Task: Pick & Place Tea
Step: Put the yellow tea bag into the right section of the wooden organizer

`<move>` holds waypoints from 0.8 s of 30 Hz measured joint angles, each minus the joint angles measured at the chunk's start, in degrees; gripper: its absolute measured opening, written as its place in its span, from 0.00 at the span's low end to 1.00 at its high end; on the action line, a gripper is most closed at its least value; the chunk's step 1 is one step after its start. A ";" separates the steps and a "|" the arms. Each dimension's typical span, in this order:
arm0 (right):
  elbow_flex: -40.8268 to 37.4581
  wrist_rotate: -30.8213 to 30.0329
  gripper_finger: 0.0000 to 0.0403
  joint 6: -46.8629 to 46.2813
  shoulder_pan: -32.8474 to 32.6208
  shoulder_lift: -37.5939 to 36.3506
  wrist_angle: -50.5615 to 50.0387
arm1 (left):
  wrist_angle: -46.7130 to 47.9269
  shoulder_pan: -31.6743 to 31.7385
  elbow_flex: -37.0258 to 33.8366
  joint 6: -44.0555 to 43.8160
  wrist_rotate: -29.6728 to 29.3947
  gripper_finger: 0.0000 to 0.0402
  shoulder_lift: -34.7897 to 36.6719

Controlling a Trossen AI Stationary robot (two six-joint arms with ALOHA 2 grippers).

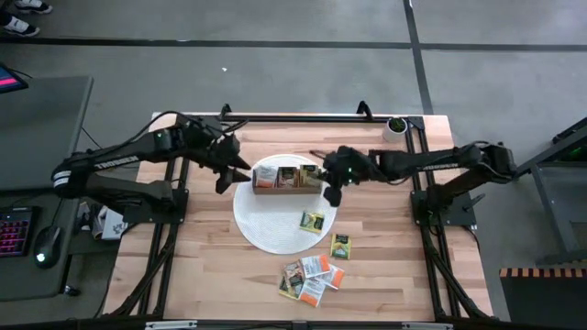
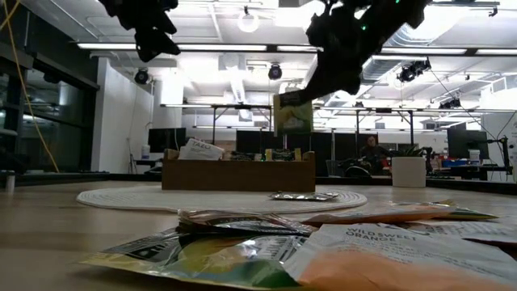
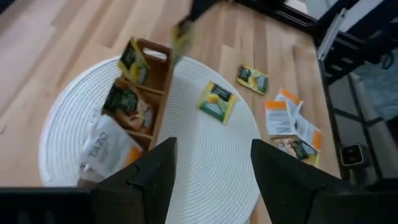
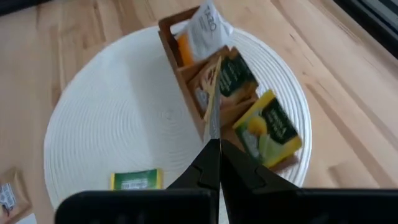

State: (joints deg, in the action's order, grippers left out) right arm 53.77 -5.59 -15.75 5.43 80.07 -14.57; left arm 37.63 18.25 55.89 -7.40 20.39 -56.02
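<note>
- The right gripper (image 4: 212,149) hangs above the right end of the wooden box (image 1: 286,178), fingers pinched on a green tea packet (image 2: 292,113) that dangles edge-down, clear of the box rim in the low view.
- The left gripper (image 3: 212,163) hovers just off the box's left end, over the white round mat (image 1: 266,227), fingers spread apart with nothing between them.
- Inside the box, packets already stand in all three compartments: a white one (image 4: 208,26) at one end, dark green in the middle, yellow-green (image 4: 268,129) at the other.
- One green packet (image 1: 312,221) lies flat on the mat; another (image 1: 340,246) sits just off it on the tabletop (image 1: 211,266).
- Nearer the front edge, a loose pile of orange, white and green packets (image 1: 311,278) waits.
</note>
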 joint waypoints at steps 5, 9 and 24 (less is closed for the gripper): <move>-0.27 6.65 0.00 5.29 5.51 0.48 2.48 | -3.03 0.10 -1.80 -0.87 3.25 0.51 0.03; -0.31 9.41 0.00 8.16 8.53 0.50 2.72 | -4.70 0.10 -2.47 -2.36 3.26 0.51 0.03; -0.31 15.36 0.00 13.37 11.89 8.61 7.34 | -8.00 0.10 -2.50 -5.99 1.77 0.51 -0.16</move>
State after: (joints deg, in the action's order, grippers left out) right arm 53.45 9.77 -2.38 17.33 88.68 -7.23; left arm 29.64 18.35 53.39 -13.39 22.16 -56.18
